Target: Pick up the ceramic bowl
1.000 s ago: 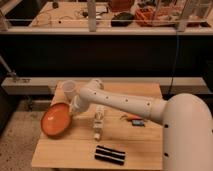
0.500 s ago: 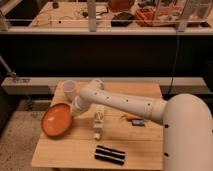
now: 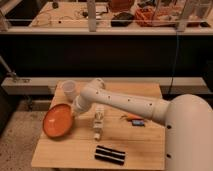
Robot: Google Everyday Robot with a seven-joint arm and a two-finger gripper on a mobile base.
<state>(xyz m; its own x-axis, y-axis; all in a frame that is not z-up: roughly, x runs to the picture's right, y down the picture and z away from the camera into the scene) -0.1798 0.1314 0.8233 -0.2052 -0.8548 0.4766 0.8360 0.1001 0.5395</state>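
Note:
The ceramic bowl (image 3: 56,121) is a wide, shallow orange dish at the left edge of the wooden table (image 3: 140,147). It looks tilted, and its left part reaches past the table's edge. My white arm comes in from the lower right and runs left across the table. The gripper (image 3: 74,112) is at the bowl's right rim, touching or very close to it; the wrist hides most of it.
A small translucent white cup (image 3: 69,89) stands just behind the bowl and gripper. A white bottle (image 3: 98,123) lies at the table's middle, a black striped packet (image 3: 110,154) near the front edge, and a small orange and blue item (image 3: 134,120) to the right. A dark counter stands behind.
The bowl and gripper have barely shifted, at most a little to the right. Nothing else has moved.

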